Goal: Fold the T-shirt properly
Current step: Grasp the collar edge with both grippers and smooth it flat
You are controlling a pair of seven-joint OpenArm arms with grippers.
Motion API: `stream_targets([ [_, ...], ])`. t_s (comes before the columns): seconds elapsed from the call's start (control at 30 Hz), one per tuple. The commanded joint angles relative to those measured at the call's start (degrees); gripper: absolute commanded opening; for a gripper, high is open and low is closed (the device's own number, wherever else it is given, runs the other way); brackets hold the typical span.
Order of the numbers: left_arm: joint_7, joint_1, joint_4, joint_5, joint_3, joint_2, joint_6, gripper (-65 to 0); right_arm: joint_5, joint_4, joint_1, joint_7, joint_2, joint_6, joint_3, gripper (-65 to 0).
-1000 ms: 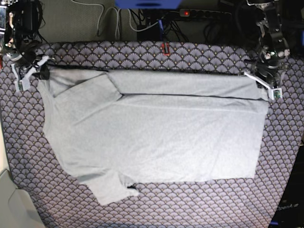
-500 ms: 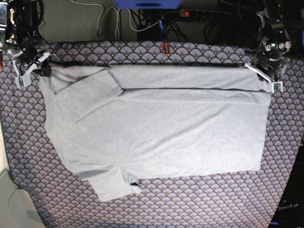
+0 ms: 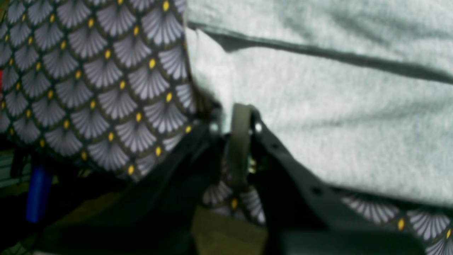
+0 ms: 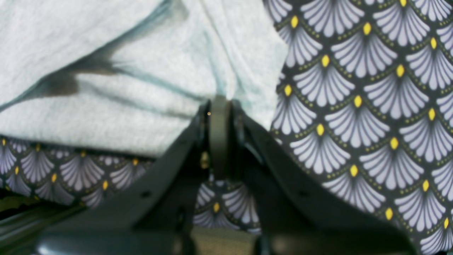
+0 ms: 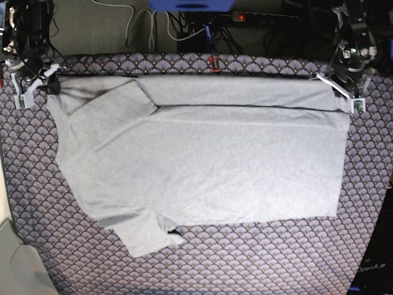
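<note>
T-shirt [image 5: 202, 160], just one, no print showing, lay on the table [image 5: 258, 258]; left hand [image 5: 341, 98] and right hand [image 5: 38, 83] each pinched a corner.

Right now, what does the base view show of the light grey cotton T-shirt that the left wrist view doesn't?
Only the base view shows the whole light grey cotton T-shirt: far strip folded over, both sleeves, the right gripper shut on the other far corner, cables beyond the table.

Only the left wrist view shows, close up, the left gripper pinching the shirt's edge.

Both show the fan-patterned purple-grey tablecloth beneath and the left gripper shut on its corner.
</note>
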Motion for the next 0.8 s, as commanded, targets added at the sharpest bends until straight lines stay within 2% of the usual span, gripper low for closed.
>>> stream_targets([
  [0.0,-0.79,-0.06,1.17,0.54,-0.47,-0.83,0.65,-64.6,-0.35,0.52,-0.09,0.70,1.05,0.02,0.63,-65.0],
  [0.37,-0.79,0.20,1.17,0.54,-0.47,-0.83,0.65,-64.5,-0.35,0.52,-1.23,0.26,1.05,0.02,0.90,-65.0],
  [0.43,-0.79,0.12,1.17,0.54,-0.56,-0.83,0.65,-64.0,-0.35,0.52,-1.23,0.26,0.96,0.02,0.98,-61.0],
  [0.5,-0.79,0.20,1.17,0.54,-1.44,-0.83,0.65,-58.6,-0.35,0.52,-1.23,0.26,0.96,0.02,0.98,-54.4],
  [0.6,-0.79,0.12,1.17,0.46,-3.19,-0.39,0.65,-43.2,-0.35,0.52,-1.32,0.26,0.96,0.02,0.98,-44.2],
  [0.67,-0.79,0.03,1.17,0.46,-3.72,-0.39,0.65,-35.7,-0.35,0.52,-1.32,0.26,0.96,0.02,1.07,-38.5],
  [0.77,-0.79,-0.15,1.17,0.46,-3.72,-0.56,0.65,-30.0,-0.26,0.52,-1.32,0.26,0.96,0.02,1.78,-34.4],
])
